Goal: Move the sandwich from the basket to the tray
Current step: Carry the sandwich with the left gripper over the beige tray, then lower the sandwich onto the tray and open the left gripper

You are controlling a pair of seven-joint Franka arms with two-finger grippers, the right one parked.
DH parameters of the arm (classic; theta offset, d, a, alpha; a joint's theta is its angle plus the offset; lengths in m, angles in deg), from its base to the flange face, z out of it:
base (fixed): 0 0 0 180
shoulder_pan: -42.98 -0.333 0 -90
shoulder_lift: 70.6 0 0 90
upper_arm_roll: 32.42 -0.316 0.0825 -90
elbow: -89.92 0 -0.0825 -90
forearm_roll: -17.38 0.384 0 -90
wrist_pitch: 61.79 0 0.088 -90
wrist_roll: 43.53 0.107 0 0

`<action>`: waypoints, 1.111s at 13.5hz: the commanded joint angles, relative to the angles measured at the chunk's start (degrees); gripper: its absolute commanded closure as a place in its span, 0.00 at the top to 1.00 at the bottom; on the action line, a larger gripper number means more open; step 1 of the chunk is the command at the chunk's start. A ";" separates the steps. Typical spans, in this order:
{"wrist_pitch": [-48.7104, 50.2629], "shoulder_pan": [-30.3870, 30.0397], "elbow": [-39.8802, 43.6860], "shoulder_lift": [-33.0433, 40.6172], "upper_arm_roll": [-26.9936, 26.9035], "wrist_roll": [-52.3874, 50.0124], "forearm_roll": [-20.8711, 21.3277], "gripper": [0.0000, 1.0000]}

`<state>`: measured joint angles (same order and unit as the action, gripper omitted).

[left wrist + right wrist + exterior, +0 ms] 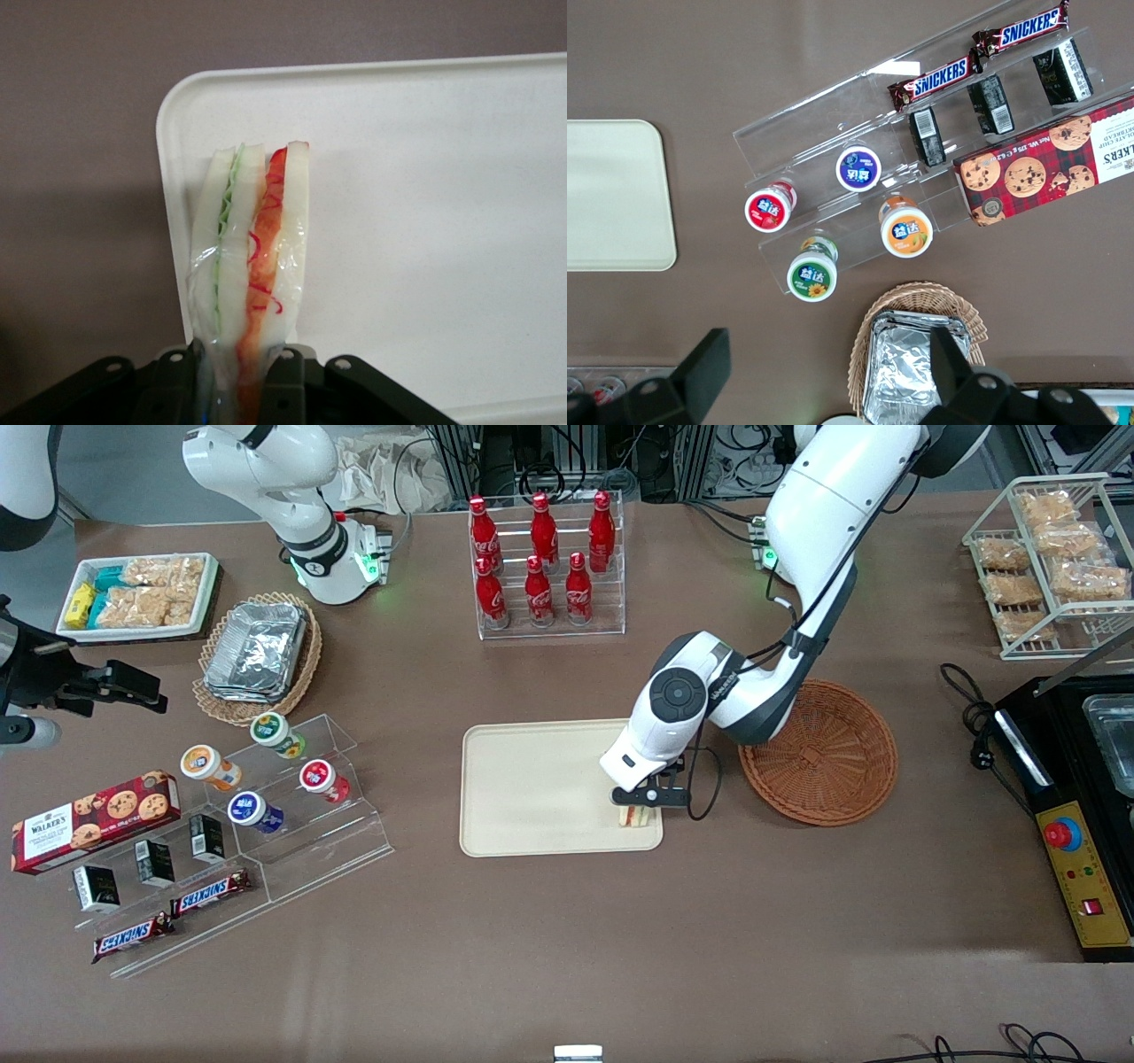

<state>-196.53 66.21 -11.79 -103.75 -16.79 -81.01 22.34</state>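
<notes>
My gripper (640, 804) is over the corner of the cream tray (532, 779) nearest the front camera and the basket. It is shut on the sandwich (632, 817), a clear-wrapped white wedge with green and red filling. In the left wrist view the sandwich (252, 257) stands on edge between the black fingers (288, 381), over the tray's rounded corner (425, 195). I cannot tell if it touches the tray. The reddish-brown wicker basket (828, 757) stands beside the tray, toward the working arm's end, with nothing in it.
A clear rack of red cola bottles (545, 567) stands farther from the camera than the tray. A tiered acrylic stand with cups and snack bars (248, 815), a cookie box (89, 819) and a tan basket of foil trays (257, 651) lie toward the parked arm's end. A black appliance (1076, 806) and wire rack (1050, 558) lie toward the working arm's end.
</notes>
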 commanded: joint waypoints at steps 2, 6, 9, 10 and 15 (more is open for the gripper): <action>-1.22 0.50 1.60 -2.18 -0.33 0.04 3.04 0.29; -1.40 0.33 1.69 -2.19 -0.50 -0.57 3.13 1.00; -0.61 -0.29 4.23 -1.22 -0.50 -2.32 2.78 1.00; -0.44 -0.46 5.37 -0.08 -0.68 -3.90 2.35 1.00; 28.22 -3.43 18.46 9.30 -4.97 -9.37 2.08 1.00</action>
<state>-180.15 65.29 3.67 -100.04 -20.13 -89.68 24.47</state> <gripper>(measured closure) 0.000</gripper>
